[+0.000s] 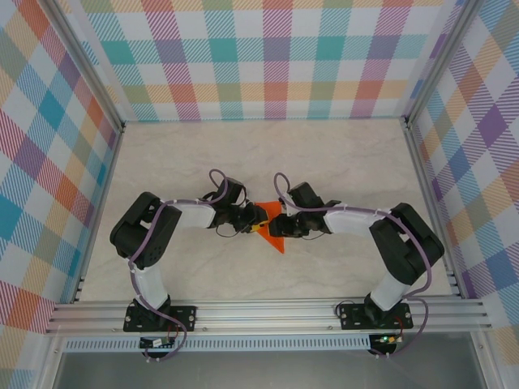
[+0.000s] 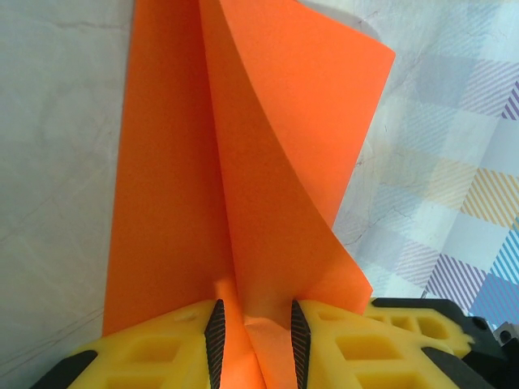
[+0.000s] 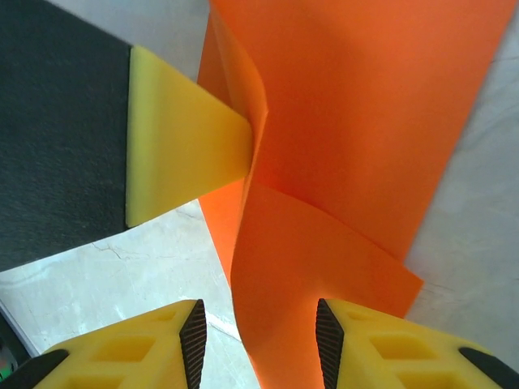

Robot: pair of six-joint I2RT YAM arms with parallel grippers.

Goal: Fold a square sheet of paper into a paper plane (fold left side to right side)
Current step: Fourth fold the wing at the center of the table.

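Partly folded orange sheet of paper point(image 1: 274, 231) sits mid-worktop point(image 1: 324, 162) between both arms. Left jaws stand part open around its folded ridge; right jaws stand apart around a loose flap. Best approach: hold the ridge firm and lay the flap over with edges matched.

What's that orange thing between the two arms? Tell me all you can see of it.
It is a thin bright orange sheet of paper, plain, matt and partly folded: one part lies flat on the pale marbled table, another curls upward along a crease. The left arm's yellow fingers stand part open around the raised fold; the right arm's fingers stand open around its edge.
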